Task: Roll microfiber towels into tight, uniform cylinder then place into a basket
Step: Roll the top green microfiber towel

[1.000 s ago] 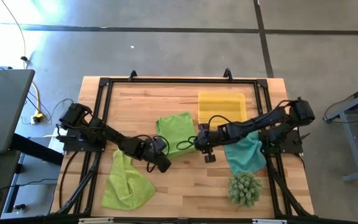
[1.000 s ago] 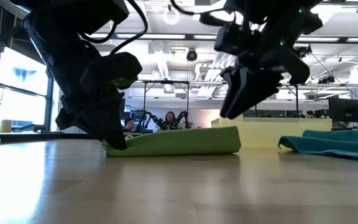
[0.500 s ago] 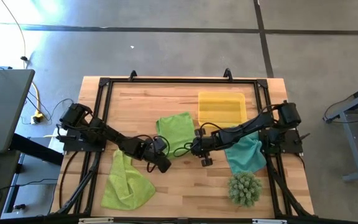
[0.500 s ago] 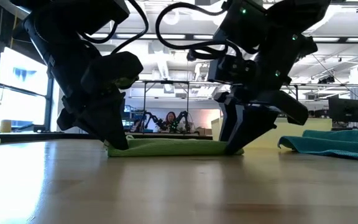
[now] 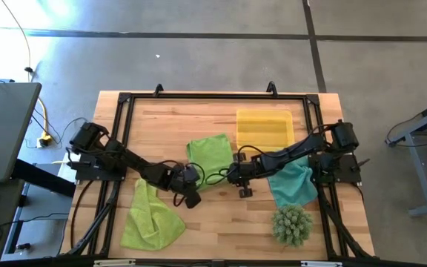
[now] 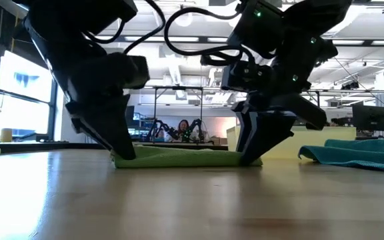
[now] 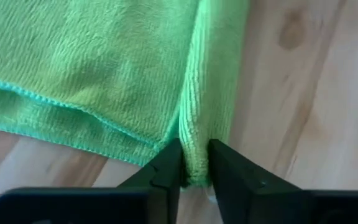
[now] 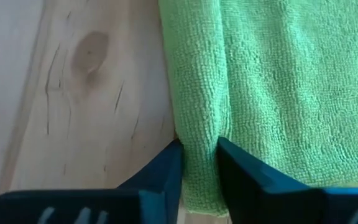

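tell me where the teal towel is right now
In the high view the teal towel lies crumpled on the table's right side, just below the yellow basket and above the spiky green plant, partly under the right arm.

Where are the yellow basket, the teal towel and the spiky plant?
Basket (image 5: 264, 119): high view, on its far wall.
Teal towel (image 5: 293, 185): high view, on its bare middle, beside the right arm.
Spiky plant (image 5: 292, 224): high view, on its crown.

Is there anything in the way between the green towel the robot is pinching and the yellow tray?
Nothing visible. The lime-green towel lies beside the yellow tray with only bare wood between. The left hand and right hand both pinch its near edge.
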Robot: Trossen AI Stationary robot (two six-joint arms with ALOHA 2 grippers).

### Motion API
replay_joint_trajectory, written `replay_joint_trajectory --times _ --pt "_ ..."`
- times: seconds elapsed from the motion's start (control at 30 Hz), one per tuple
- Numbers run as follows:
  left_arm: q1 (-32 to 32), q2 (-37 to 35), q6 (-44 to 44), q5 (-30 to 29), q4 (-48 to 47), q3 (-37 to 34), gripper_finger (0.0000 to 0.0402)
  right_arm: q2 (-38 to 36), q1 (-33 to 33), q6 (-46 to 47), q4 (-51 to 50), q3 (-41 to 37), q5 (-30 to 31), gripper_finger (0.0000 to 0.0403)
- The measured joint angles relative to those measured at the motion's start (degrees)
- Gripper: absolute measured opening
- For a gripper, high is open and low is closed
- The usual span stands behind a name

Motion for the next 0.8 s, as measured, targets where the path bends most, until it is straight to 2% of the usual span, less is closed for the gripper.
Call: replay_joint_trajectory --times 0.17,0.33,0.47,0.57,0.7,0.8 --pt "-0.4 -3.0 5.2 -0.3 -6.4 0.0 0.011 0.6 -0.2 2.7 -0.2 0.1 -1.4 0.0034" --pt "-1.7 -6.7 10.2 -1.8 -12.9 0.0 0.0119 0.5 -1.3 3.0 -0.4 0.1 -3.0 0.0005" --pt "-4.7 -10.2 16.4 -2.6 -10.9 0.0 0.0119 0.5 -3.5 5.9 -0.4 0.1 -7.6 0.0005" --pt "-7.6 -11.2 23.9 -6.9 -6.3 0.1 0.012 0.5 -5.6 8.1 -0.3 0.0 -12.1 0.0006" --pt "-9.6 -9.7 30.4 -12.4 -0.1 0.1 0.012 0.6 -7.7 9.4 0.1 -0.1 -15.8 0.0006" --pt "-9.1 -7.8 30.9 -15.0 1.5 0.1 0.0128 0.7 -8.7 9.4 0.4 -0.1 -17.9 0.0006"
